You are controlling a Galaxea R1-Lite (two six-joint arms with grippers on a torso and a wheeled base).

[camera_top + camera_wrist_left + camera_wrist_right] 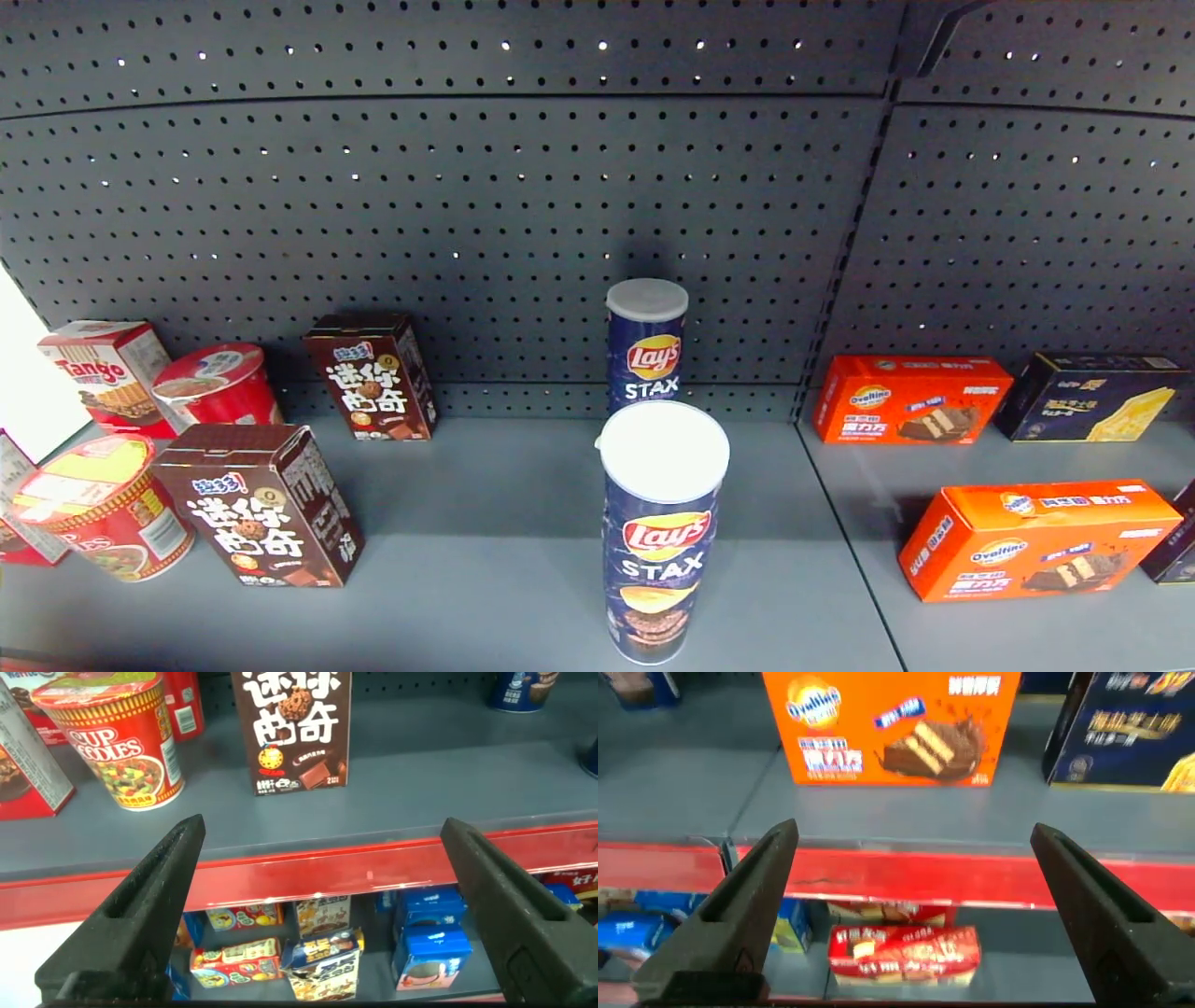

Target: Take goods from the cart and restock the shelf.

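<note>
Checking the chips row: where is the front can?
Head view: the front can stands upright near the front edge of the shelf, straight before the back can, a brown box to its left and an orange box to its right.

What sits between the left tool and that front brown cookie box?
In the left wrist view, the shelf's red front strip and bare grey shelf board separate the left tool from the brown cardboard box.
</note>
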